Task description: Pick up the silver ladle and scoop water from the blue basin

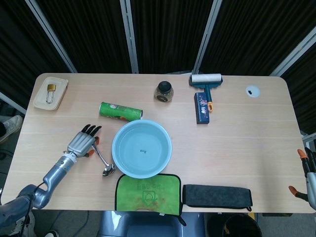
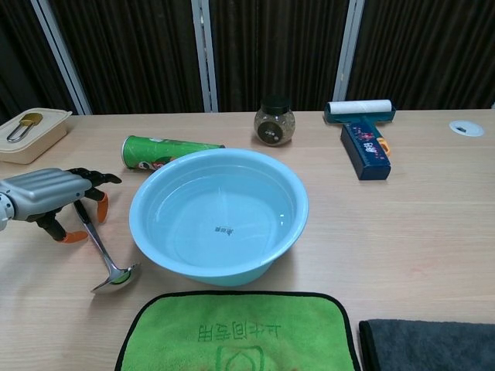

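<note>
Your left hand (image 2: 48, 195) sits over the handle end of the silver ladle (image 2: 102, 247), fingers extended and somewhat spread, arched above the handle. Whether any finger actually touches the handle I cannot tell; nothing is lifted, so I judge the grasp not yet made. The ladle lies flat on the table (image 1: 237, 143), bowl toward 6 o'clock, handle running up to 11 o'clock under your fingers, which suits a top-down pinch. The blue basin (image 2: 219, 214), holding clear water, stands just beside the ladle at 3 o'clock, so the scoop needs only a short carry. A green can (image 2: 166, 150) lies on its side at 1 o'clock from your hand. Your right hand (image 1: 307, 170) waits at the table's far right edge; its fingers are too small to read.
</note>
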`<state>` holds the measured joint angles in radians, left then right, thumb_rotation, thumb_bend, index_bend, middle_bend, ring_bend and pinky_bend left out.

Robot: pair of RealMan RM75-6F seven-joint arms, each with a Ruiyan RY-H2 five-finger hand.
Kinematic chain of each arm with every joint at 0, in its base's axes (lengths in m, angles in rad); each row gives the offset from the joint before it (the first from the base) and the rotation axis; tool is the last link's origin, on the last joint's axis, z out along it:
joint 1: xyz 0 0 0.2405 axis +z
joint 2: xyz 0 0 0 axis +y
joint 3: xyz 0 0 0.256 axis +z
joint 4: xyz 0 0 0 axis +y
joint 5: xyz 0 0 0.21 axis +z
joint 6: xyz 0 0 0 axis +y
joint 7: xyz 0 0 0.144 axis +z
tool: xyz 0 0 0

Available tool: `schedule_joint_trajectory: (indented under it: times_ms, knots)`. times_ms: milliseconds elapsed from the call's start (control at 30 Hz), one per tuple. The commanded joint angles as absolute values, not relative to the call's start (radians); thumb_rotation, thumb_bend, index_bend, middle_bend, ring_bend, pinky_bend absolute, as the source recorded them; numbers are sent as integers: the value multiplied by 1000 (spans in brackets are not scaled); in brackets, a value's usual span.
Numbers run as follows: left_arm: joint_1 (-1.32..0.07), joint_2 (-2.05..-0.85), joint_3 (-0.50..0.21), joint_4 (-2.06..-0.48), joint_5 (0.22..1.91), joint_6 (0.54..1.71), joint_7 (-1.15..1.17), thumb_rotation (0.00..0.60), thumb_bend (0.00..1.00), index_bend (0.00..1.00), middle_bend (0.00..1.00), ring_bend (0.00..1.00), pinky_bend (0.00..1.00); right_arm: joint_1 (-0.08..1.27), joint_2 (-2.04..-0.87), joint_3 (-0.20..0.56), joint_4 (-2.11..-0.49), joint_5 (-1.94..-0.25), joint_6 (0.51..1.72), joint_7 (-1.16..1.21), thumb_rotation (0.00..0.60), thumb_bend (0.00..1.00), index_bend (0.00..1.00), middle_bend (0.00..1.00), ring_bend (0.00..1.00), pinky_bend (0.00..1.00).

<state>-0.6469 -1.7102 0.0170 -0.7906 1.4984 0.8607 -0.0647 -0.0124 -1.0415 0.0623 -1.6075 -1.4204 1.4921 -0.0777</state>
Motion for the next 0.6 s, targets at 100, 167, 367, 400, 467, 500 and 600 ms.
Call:
schedule_joint_trajectory:
  times_ms: [100,167,367,400,467,500,600]
  knots:
    - [-649,-1716,18,-782,1498,857,-69,600,341,437,0,0,0,-12,-1042,63,-1607,-1418,1490,-80,600,0,0,0,0,0]
    - [-650,-1719,18,-775,1496,853,-71,600,341,451,0,0,0,-12,-1043,63,-1608,-1419,1491,-82,600,0,0,0,0,0]
    - [-649,-1729,22,-755,1494,848,-72,600,364,539,0,0,0,-11,-1043,63,-1609,-1416,1490,-85,600,0,0,0,0,0]
    - [-646,-1728,24,-754,1495,850,-72,600,372,551,0,0,0,-11,-1043,63,-1609,-1416,1490,-86,600,0,0,0,0,0]
    - [-644,-1726,26,-757,1496,853,-74,600,391,583,0,0,0,-11,-1043,63,-1610,-1416,1490,-86,600,0,0,0,0,0]
    - [-642,-1722,27,-762,1498,858,-77,600,398,592,0,0,0,-11,-1044,63,-1610,-1416,1490,-87,600,0,0,0,0,0]
    - [-635,-1707,33,-785,1505,873,-86,600,417,617,0,0,0,-11,-1043,62,-1611,-1418,1490,-88,600,0,0,0,0,0]
